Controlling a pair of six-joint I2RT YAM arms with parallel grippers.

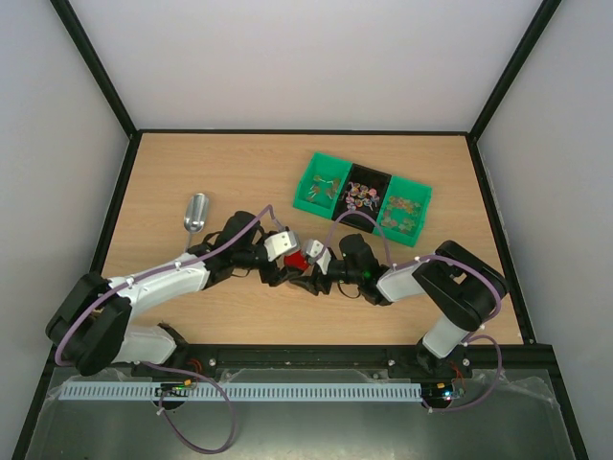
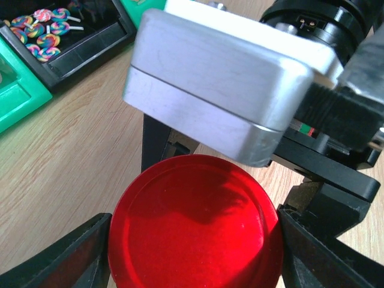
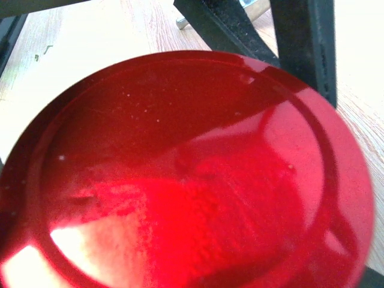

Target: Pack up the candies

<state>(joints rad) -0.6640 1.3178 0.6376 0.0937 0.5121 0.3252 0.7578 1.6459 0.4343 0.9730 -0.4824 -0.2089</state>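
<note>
Fingers (image 2: 66, 258) of the left jaws clench the red lid (image 2: 195, 225), one pressed to each side of its rim. The right jaws meet the same lid from the opposite side. Its glossy face fills their wrist view, so I cannot tell whether they are clamped or released. That wrist's silver housing (image 2: 210, 90) hangs just above the lid in the left wrist view. Both arms lie low over the bench (image 1: 220, 163). The left arm (image 1: 163, 281) stretches rightward from its base, and the right arm (image 1: 421, 278), folded at the elbow, reaches leftward, so the wrists meet near the middle. Toward the far right, the candies (image 1: 362, 198) sit in a black tray (image 1: 372, 174) between two green bins (image 1: 330, 161), apart from both jaws. A scoop (image 1: 195, 213) lies near the left forearm, on its far side.
</note>
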